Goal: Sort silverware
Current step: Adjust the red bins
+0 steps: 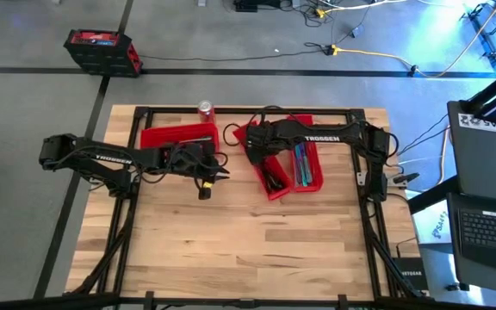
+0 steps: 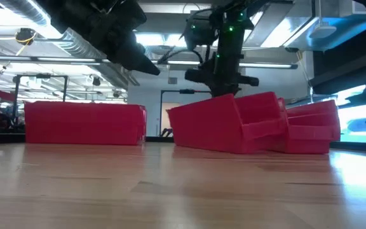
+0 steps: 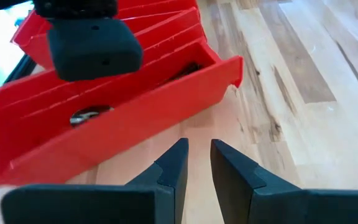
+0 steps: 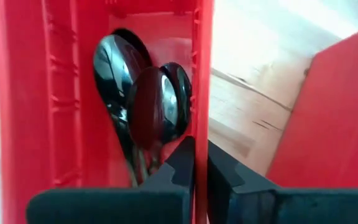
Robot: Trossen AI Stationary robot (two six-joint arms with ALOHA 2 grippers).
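High view: we look straight down on a pale wooden surface (image 1: 257, 232). The left gripper (image 1: 207, 172) reaches in at the near edge of a red bin (image 1: 179, 136) by the far side; a red soda can (image 1: 205, 109) stands just behind that bin.
High view, right side: the right gripper (image 1: 263, 158) hangs over a cluster of red bins (image 1: 313, 176). We see blue-teal silverware (image 1: 300, 164) lying in one bin and dark pieces (image 1: 273, 179) in the bin beside it.
Low view: we see a long red bin (image 2: 84, 123) on one side and tilted, nested red bins (image 2: 234, 124) on the other, with the right arm (image 2: 224, 60) coming down onto the nested set. The room behind is brightly lit.
Left wrist view: the left fingers (image 3: 173, 168) stand slightly apart, grasping nothing, above bare wood beside the wall of a red bin (image 3: 135, 118); a dark spoon (image 3: 89, 115) lies inside it. The other arm's dark pad (image 3: 95, 46) shows above.
Right wrist view: the right fingers (image 4: 182, 168) are clenched on the thin wall of a red bin (image 4: 202, 68). We see dark spoons (image 4: 148, 99) piled in that compartment, bowls overlapping, just beside the fingers.
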